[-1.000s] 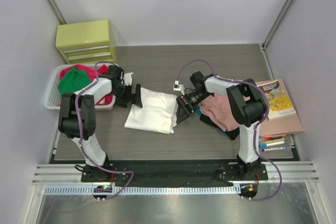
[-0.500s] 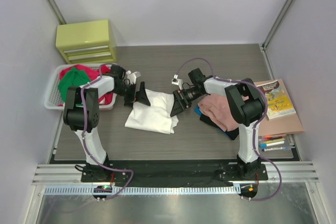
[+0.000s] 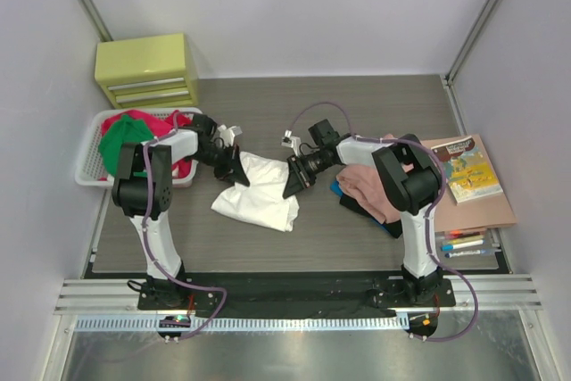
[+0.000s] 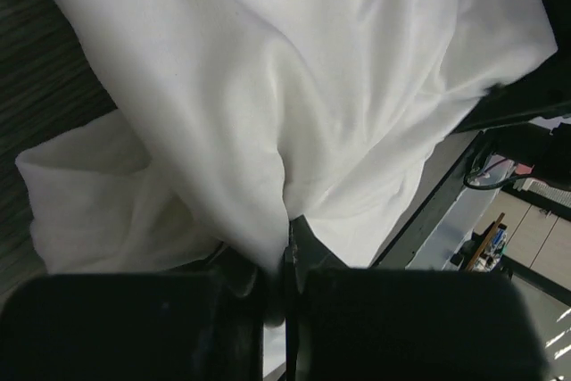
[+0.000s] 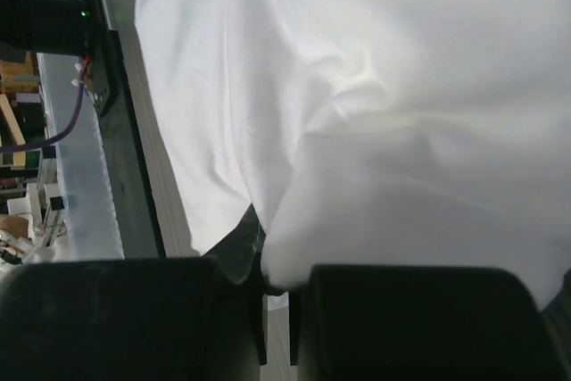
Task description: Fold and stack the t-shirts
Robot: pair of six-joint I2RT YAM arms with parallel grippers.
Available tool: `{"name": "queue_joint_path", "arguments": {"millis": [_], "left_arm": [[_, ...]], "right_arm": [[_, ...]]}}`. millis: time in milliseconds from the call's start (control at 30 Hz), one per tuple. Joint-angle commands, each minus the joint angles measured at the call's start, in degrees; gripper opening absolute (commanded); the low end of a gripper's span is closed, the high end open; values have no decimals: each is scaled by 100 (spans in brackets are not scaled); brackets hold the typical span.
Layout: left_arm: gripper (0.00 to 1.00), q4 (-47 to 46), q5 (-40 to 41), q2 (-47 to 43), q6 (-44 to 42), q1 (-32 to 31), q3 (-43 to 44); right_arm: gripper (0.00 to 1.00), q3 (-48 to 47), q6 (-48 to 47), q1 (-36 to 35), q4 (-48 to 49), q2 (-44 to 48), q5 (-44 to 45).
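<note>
Now mid-fold: left gripper [image 3: 237, 169] and right gripper [image 3: 292, 186] each pinched shut on middle part of white shirt [image 3: 260, 195], mid-table. Next, likely: lift together, carry it toward near hem, keep cloth taut.

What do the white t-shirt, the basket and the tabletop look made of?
The white t-shirt: thin, soft cloth, matte; it drapes in soft folds in both wrist views. The basket: probably rigid white plastic, going by its slotted walls. The tabletop: a matte grey-brown wood-grain surface with fine parallel streaks, likely laminate, though solid wood can't be excluded.
</note>
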State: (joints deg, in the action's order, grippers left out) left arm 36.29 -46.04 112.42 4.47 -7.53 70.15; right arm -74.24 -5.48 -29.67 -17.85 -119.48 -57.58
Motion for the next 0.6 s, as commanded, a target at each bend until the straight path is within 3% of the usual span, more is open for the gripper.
{"name": "queue_joint_path", "arguments": {"millis": [0,267,567], "left_arm": [[0,80,43,78,45,-47,43],[0,97,-133,26,-42,-82,-10],[0,167,-54,-835,-376,-512,-72]], "right_arm": [[1,-11,187,-65,80,-365,344],[1,32,-59,-65,-52,-164,283],[1,-144,-665,-74,-597,337,28]]}}
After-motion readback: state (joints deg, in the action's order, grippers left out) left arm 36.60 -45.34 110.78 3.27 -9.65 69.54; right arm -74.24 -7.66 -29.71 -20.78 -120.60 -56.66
